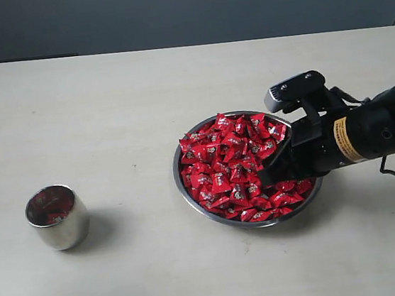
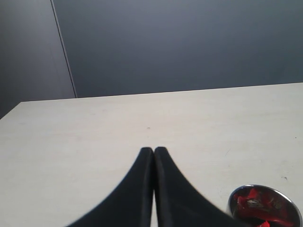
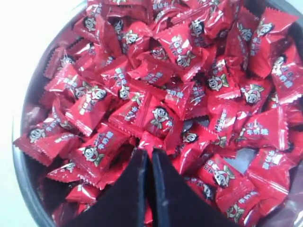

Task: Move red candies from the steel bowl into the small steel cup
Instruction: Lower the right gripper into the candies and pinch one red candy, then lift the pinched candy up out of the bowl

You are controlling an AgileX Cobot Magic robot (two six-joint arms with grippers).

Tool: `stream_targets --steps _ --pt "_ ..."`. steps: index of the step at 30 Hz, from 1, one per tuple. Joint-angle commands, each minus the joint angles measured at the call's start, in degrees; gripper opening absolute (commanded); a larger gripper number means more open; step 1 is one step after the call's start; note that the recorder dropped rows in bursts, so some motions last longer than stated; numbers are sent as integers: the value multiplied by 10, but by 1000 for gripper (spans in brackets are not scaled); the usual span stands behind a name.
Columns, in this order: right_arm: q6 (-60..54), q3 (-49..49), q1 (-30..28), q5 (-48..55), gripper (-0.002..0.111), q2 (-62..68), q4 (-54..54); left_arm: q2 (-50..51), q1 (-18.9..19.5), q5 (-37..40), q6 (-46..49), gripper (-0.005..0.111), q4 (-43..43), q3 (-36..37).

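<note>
On the pale tabletop (image 1: 106, 94), a wide shiny steel bowl (image 1: 178, 182) holds heaped red foil-wrapped candies (image 1: 216, 156). The black right gripper (image 3: 147, 153) digs in to pick one, its fingers pressed together; whether it caught one is unclear. The small polished steel cup (image 1: 68, 234) stands well apart, and the left gripper (image 2: 153, 151) hovers closed and empty.

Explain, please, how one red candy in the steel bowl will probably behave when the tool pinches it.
The red candies have glossy wrappers, so one may slip out of a pinch. Their crimped ends look thin and would probably bend rather than hold firm. They lie loosely heaped in the steel bowl, so neighbours will likely shift.
</note>
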Motion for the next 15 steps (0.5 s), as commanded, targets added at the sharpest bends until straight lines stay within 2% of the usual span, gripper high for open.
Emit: stream_targets --steps 1,15 --pt "-1 -2 -2 6 -1 -22 3 -3 0 -3 -1 0 1 2" --pt "8 6 -2 58 -1 -170 8 -3 0 -4 -1 0 1 2"
